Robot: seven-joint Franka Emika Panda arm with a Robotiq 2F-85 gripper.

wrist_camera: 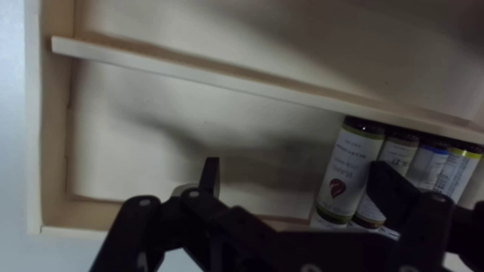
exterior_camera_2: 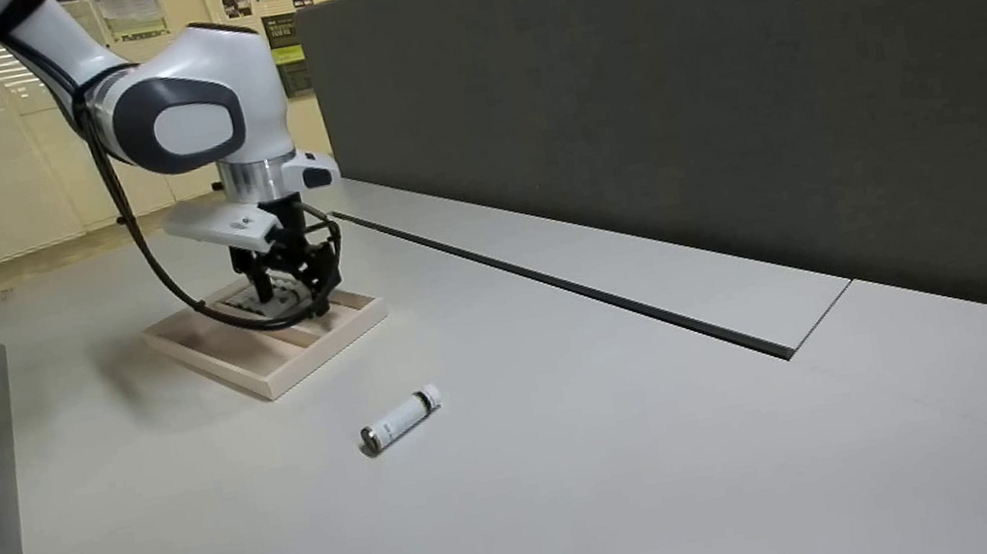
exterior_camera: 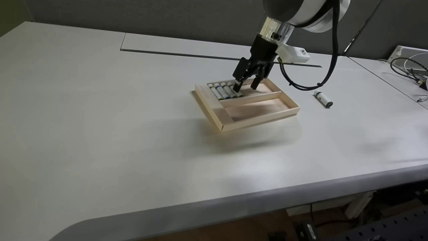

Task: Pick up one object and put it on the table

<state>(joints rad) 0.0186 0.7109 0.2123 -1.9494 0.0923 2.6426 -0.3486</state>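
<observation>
My gripper [exterior_camera: 245,86] is open, fingers apart, low over the wooden tray; it also shows at the tray in an exterior view [exterior_camera_2: 293,300]. In the wrist view my open gripper [wrist_camera: 295,166] has the end vial [wrist_camera: 349,170] of a row between its fingers. This vial is white-labelled with green bands, dark ends and a red mark. One finger overlaps it and its neighbour; whether they touch I cannot tell. Several like vials [exterior_camera: 222,90] lie side by side in the tray. A single vial [exterior_camera: 323,99] lies on the white table [exterior_camera: 100,134], also visible in an exterior view [exterior_camera_2: 400,419].
The light wooden tray [exterior_camera: 260,119] has raised walls and a divider [wrist_camera: 227,75] beside the vials. A grey partition [exterior_camera_2: 676,103] stands along the table's back. Cables [exterior_camera: 413,68] lie at the table's far end. A black cable loop [exterior_camera: 307,88] hangs from the arm.
</observation>
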